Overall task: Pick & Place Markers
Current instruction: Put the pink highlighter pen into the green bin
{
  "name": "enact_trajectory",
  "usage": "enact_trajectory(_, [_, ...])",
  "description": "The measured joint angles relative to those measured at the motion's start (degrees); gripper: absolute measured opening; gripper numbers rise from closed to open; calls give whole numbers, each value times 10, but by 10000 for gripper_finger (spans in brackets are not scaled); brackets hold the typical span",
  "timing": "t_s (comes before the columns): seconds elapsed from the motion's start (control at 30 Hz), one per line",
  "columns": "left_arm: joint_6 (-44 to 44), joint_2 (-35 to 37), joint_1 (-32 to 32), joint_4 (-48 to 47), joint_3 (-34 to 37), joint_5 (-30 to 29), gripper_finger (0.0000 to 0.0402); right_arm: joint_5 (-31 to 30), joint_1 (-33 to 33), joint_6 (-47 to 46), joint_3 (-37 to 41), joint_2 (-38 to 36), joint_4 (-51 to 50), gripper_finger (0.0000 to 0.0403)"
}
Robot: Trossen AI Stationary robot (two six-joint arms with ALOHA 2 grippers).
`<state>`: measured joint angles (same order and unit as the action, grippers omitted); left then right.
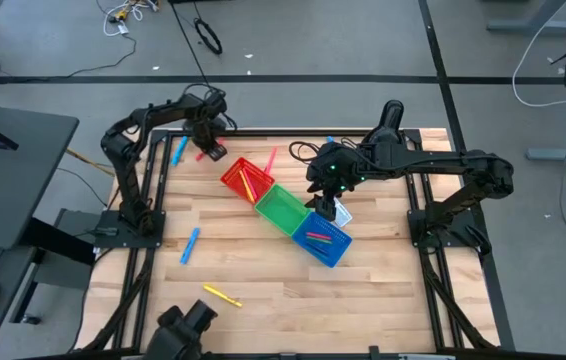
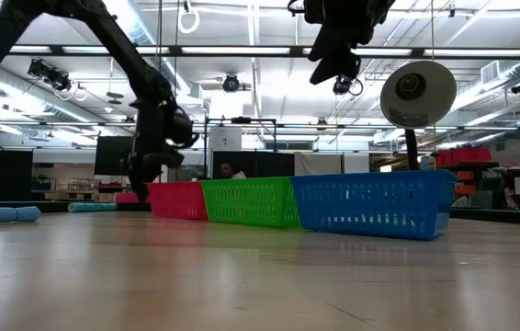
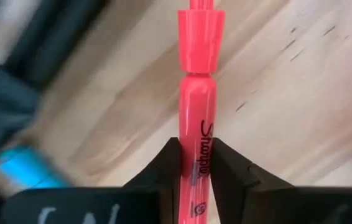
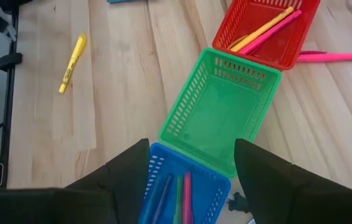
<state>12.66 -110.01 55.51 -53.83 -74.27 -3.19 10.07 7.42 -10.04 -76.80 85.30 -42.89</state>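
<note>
Pinching a red marker (image 3: 198, 118) between left end effector (image 3: 196, 171) fingers

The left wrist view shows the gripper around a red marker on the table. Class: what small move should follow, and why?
Probably a short lift straight up. The left gripper has its fingers pressed against both sides of the red marker, which lies on the wood table beside the red bin.

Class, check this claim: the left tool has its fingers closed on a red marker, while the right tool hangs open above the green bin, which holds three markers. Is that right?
One detail is wrong: the green bin holds no markers, as the right wrist view shows. The rest stands: the left tool has its fingers closed on a red marker, and the right tool hangs open.
</note>
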Motion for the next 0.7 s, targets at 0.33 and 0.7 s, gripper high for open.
enact_trajectory(0.33, [62,124,-53,-25,0,-47,62,1,4,-36,-2,0,2,235])
enact_trajectory(0.7, [121,240,-170,-63,-1,-122,62,1,36,-126,-89,0,-3,235])
